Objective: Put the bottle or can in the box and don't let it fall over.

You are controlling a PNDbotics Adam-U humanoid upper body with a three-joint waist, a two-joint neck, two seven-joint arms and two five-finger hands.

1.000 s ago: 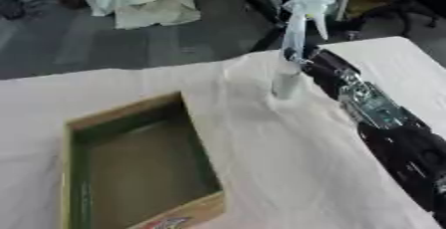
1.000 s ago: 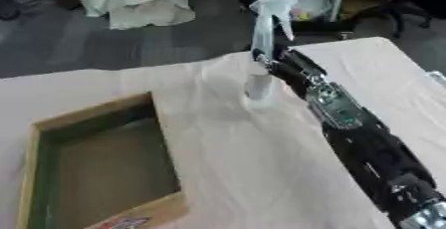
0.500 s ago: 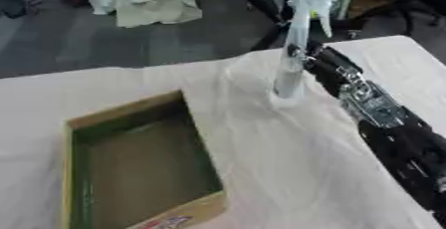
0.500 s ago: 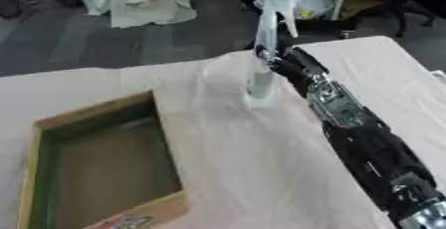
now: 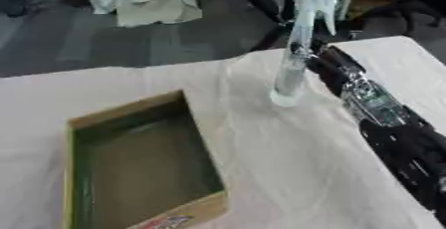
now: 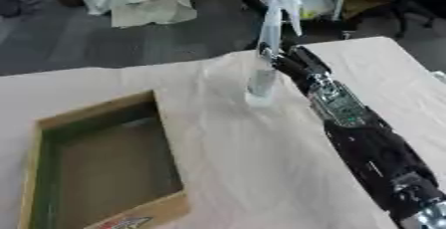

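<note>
Left eye view: right robot hand [image 5: 315, 59] was open around the upright spray bottle [image 5: 293, 58]; the box [image 5: 139, 166] lay down-left, well apart.

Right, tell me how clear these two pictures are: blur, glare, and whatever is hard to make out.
Left eye view: soft all over; the clear plastic spray bottle shows bright streaks, and the right hand against it is a dark blur, its grip unreadable. Right eye view: equally soft; the printing on the green-lined cardboard box is illegible, light on the cream tablecloth is even, and the room behind is dim.
</note>
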